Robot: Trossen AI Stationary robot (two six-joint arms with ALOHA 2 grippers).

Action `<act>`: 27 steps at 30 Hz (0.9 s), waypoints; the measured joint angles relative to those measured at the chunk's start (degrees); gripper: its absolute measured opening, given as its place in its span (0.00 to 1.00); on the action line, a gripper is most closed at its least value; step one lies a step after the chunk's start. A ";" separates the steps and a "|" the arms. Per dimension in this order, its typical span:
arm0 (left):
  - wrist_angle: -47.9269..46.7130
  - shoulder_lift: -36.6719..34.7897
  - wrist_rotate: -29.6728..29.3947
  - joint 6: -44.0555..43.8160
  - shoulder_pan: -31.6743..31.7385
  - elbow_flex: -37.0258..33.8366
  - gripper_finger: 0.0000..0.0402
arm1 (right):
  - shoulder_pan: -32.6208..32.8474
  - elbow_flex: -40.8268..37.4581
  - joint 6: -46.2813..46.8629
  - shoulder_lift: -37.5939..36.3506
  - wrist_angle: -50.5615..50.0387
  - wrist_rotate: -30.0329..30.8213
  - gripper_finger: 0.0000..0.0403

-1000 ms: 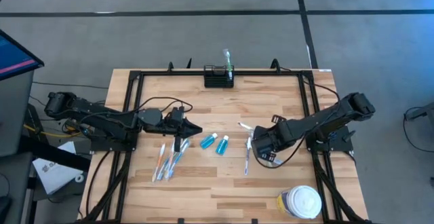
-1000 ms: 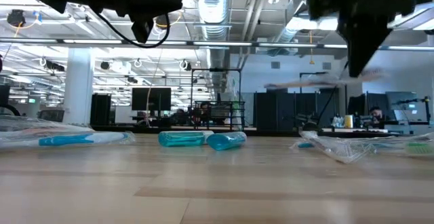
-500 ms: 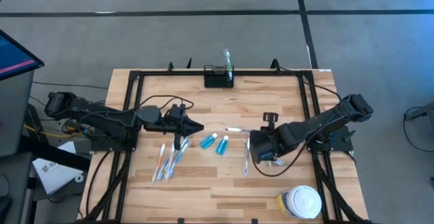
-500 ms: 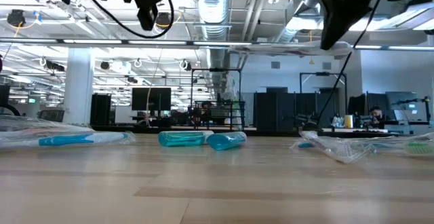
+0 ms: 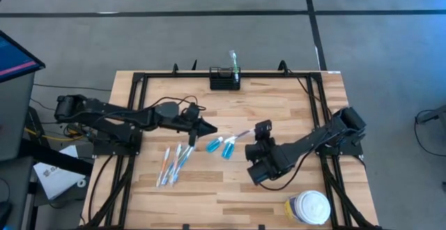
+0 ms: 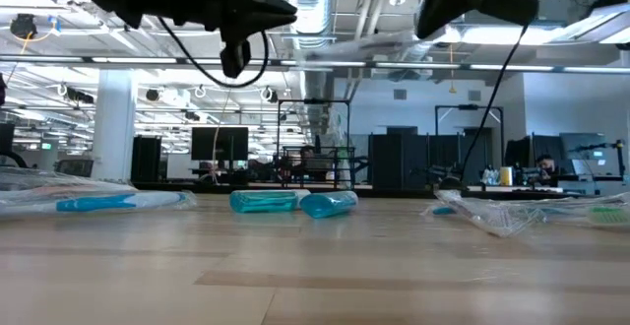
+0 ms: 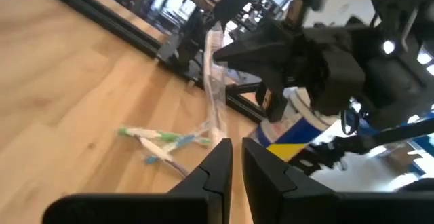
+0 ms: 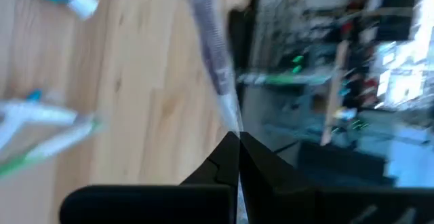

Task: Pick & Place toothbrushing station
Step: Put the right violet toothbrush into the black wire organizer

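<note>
The black open-topped holder (image 5: pixel 224 79) stands at the table's far edge with one toothbrush (image 5: pixel 234 60) upright in it. My right gripper (image 5: pixel 255 132) is near the table's middle, well above the wood, shut on a clear-wrapped toothbrush (image 5: pixel 238 134), which also shows in the right wrist view (image 8: pixel 211 54) and the left wrist view (image 7: pixel 214 81). My left gripper (image 5: pixel 209 127) is shut and empty, just left of the toothbrush's free end, above two small blue bottles (image 5: pixel 221 146). My right gripper pinches the wrapped toothbrush by one end (image 8: pixel 230 119) between its two fingertips. The rest sticks out ahead of the fingers toward the table's left. It is lifted clear of the table and lies roughly level in the low view (image 6: pixel 364 44).
Several wrapped toothbrushes (image 5: pixel 174 164) lie left of the middle; more lie on the wood below my right arm (image 7: pixel 163 139). A round white-lidded jar with a yellow label (image 5: pixel 308 208) stands at the near right. A black frame (image 5: pixel 139 83) runs around the table.
My right gripper has risen with the wrapped toothbrush, turned, and carried it toward the table's left, to above the blue bottles. My left gripper has moved a little toward the table's right, toward the toothbrush.
</note>
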 joint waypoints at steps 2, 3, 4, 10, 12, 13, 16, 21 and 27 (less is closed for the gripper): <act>0.51 1.74 2.38 -1.37 0.95 0.98 0.07 | 0.13 0.55 -1.45 0.69 -0.57 0.73 0.00; 0.32 2.23 3.53 -1.66 1.45 1.17 0.07 | 0.17 1.20 -2.37 1.16 -0.23 1.30 0.00; 0.16 2.78 4.67 -2.19 1.88 1.71 0.07 | 0.13 1.62 -2.93 1.46 0.33 2.08 0.00; 0.92 6.19 11.08 -5.45 3.68 4.42 0.07 | 0.81 2.42 -6.15 2.18 1.73 6.43 0.00; 0.73 7.00 13.51 -7.17 4.23 4.93 0.07 | 1.07 2.44 -7.35 2.23 3.60 7.27 0.00; 1.09 7.70 14.13 -7.59 4.39 5.31 0.07 | 1.21 2.44 -7.97 2.23 4.15 7.47 0.00; 0.92 9.05 15.80 -7.96 4.72 6.09 0.08 | 1.13 2.44 -10.86 2.23 7.59 7.81 0.00; 3.29 11.89 17.78 -7.59 4.70 8.17 0.13 | 1.18 2.44 -15.02 2.21 12.34 8.00 0.00; 4.04 13.97 20.18 -7.78 4.71 9.90 0.21 | 1.15 2.40 -17.82 2.21 13.76 8.83 0.00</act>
